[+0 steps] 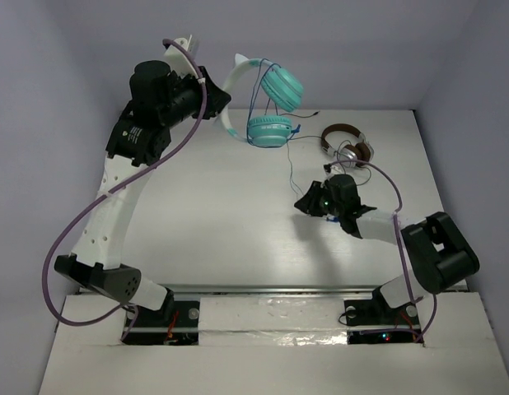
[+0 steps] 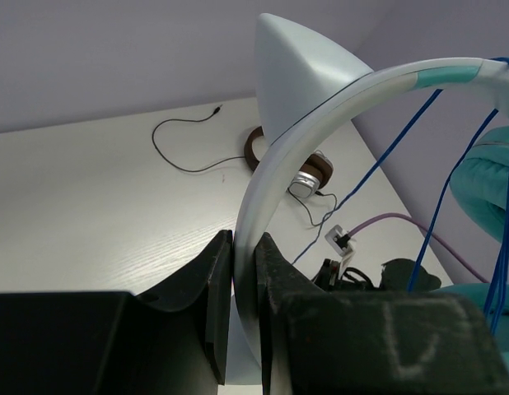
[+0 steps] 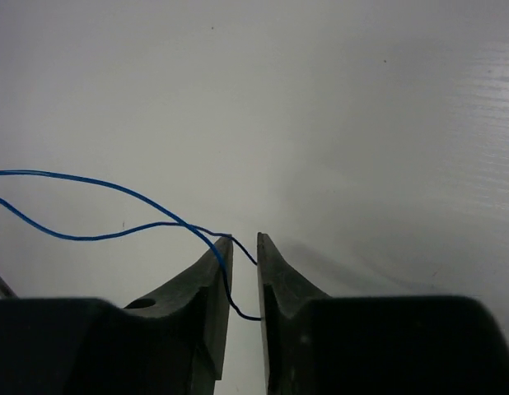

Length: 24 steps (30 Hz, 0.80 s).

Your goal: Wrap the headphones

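Note:
My left gripper [image 1: 215, 97] is raised at the back and shut on the pale headband [image 1: 231, 82] of the headphones. Their teal ear cups [image 1: 271, 130] hang to its right, above the table. In the left wrist view the jaws [image 2: 245, 247] clamp the headband [image 2: 320, 115], with an ear cup [image 2: 489, 185] at the right edge. The thin blue cable [image 1: 289, 160] drops from the cups toward my right gripper [image 1: 308, 202], low over the table. In the right wrist view the cable [image 3: 114, 191] crosses between the jaws [image 3: 245, 243], which stand a narrow gap apart.
Brown-and-silver headphones [image 1: 347, 146] lie on the table at the back right, just behind my right gripper; they show in the left wrist view [image 2: 308, 177] with their black cable [image 2: 180, 160]. Grey walls close in the table on three sides.

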Available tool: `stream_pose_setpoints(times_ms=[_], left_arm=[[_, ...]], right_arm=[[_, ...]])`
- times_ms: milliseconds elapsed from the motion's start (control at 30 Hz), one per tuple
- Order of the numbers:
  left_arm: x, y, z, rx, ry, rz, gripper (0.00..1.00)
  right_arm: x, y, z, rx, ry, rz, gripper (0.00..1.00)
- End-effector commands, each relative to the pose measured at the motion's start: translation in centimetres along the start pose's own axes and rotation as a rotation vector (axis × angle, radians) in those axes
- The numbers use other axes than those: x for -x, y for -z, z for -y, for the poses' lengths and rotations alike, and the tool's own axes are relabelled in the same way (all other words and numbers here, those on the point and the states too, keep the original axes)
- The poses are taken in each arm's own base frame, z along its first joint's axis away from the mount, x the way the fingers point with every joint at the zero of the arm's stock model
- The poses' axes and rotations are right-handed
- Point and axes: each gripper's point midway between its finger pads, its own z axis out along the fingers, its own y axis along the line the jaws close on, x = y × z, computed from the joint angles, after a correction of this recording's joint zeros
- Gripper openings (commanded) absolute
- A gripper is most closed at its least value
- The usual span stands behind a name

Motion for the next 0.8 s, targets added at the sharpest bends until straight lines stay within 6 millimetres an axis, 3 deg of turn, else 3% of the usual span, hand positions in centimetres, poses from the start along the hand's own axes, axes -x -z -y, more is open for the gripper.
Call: stream_pose_setpoints(times_ms=[0, 33, 167, 233, 267, 333, 533, 700, 767], left_arm=[[5.7, 2.1, 3.3, -0.099, 0.004, 0.183, 0.00], [5.8, 2.1, 3.3, -0.097, 0.008, 0.185, 0.00], [6.3, 1.3, 1.7, -0.043, 0.023, 0.201, 0.00], [6.4, 0.7, 0.7, -0.012, 0.040, 0.207, 0.00], [6.1, -0.2, -0.3, 0.021, 0.052, 0.205, 0.00], [6.0, -0.9, -2.6, 0.110, 0.081, 0.238, 0.00], [3.5, -3.6, -7.7, 0.207, 0.228, 0.278, 0.00], [0.6, -5.4, -14.4, 0.362, 0.288, 0.257, 0.00], [-0.5, -5.8, -15.4, 0.392, 0.305, 0.250, 0.00]], right_arm=[[0.5, -0.6, -2.0, 0.090, 0.019, 0.028, 0.23], [0.3, -0.7, -2.3, 0.096, 0.021, 0.025, 0.14], [0.5, -0.1, -3.5, 0.112, 0.035, 0.035, 0.00], [0.0, 0.5, -3.7, 0.109, 0.037, 0.023, 0.00], [-0.4, 1.1, -4.9, 0.133, 0.051, 0.019, 0.00], [-1.4, 1.6, -5.2, 0.119, 0.055, 0.002, 0.00], [-4.2, 2.9, -8.0, 0.123, 0.119, -0.065, 0.00], [-6.5, 3.7, -10.5, 0.127, 0.197, -0.130, 0.00], [-7.9, 4.4, -12.3, 0.157, 0.243, -0.167, 0.00]])
